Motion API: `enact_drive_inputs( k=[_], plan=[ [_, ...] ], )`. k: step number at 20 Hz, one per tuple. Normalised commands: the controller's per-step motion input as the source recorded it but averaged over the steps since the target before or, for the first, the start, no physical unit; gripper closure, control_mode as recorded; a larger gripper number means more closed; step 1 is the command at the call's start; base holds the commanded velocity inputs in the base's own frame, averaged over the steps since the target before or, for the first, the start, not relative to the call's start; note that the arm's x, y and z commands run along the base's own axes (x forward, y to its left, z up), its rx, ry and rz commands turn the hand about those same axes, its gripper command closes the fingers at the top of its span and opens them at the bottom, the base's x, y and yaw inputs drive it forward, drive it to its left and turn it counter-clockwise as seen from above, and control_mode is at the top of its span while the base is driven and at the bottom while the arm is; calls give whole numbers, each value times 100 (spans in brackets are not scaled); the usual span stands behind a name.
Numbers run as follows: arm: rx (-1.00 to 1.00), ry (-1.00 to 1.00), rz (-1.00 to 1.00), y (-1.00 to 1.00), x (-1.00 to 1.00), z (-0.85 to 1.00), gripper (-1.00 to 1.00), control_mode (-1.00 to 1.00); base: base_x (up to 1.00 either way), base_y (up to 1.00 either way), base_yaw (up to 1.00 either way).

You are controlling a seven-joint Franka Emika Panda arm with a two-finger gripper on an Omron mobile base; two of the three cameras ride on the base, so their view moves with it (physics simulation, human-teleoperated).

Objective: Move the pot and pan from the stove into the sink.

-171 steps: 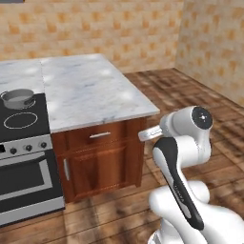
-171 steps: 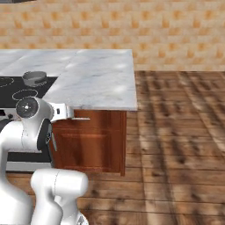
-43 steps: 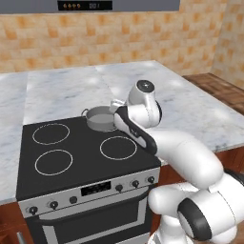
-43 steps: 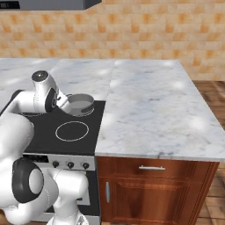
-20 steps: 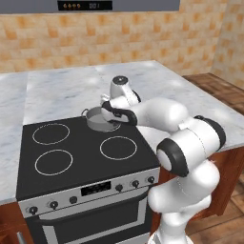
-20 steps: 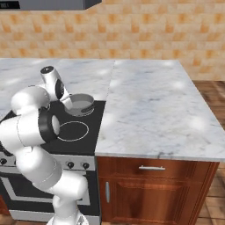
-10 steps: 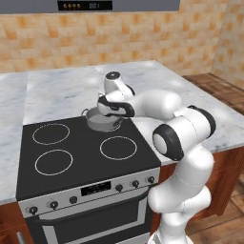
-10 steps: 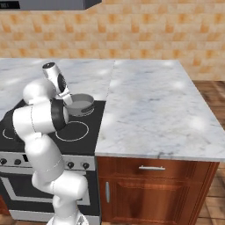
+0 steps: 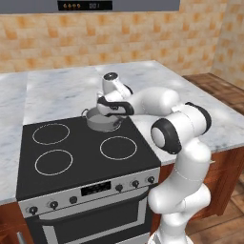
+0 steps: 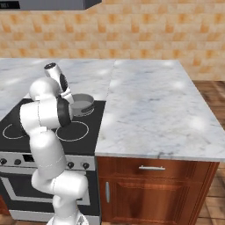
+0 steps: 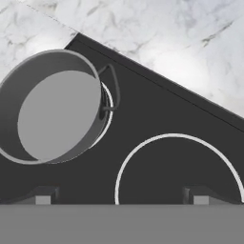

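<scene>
1. Two marble counter (image 10: pixel 149 105) stretches flank the cooker, pale and veined, running back to the orange tiled wall (image 9: pixel 95 40).
2. Next, the stove (image 9: pixel 71 157): black glass top, four white rings, a steel front with a row of knobs along its edge and the oven door below.
3. Now the arm (image 9: pixel 183 138), white with dark joints, rising beside the stove and bending over the counter toward the back right burner.
4. And the pot (image 9: pixel 102 120), small and silver, sits upright on that back right burner, close to the stove's rear corner; in the right base view it shows at (image 10: pixel 81 104), just beside the arm's wrist. From the hand view the pot (image 11: pixel 52 107) is open-mouthed and grey inside, with one thin loop handle sticking out toward the neighbouring ring.
5. Smallest of all, the gripper (image 11: pixel 119 195): the fingers (image 11: pixel 43 195) stand spread wide with nothing between them but bare black glass and a burner ring; the pot lies off to one side, untouched. From the left base view the hand hangs right above the pot's rim.
</scene>
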Motion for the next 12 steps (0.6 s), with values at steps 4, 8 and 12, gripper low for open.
enact_drive_inputs(
  k=[4, 8, 12],
  plan=[
    [0, -20, 0, 0, -11, 0, -100, -100, 0, 0, 0],
    [0, -20, 0, 0, -8, 0, -100, -100, 0, 0, 0],
    [0, -1, 0, 0, 0, 0, -100, -100, 0, 0, 0]
  ],
)
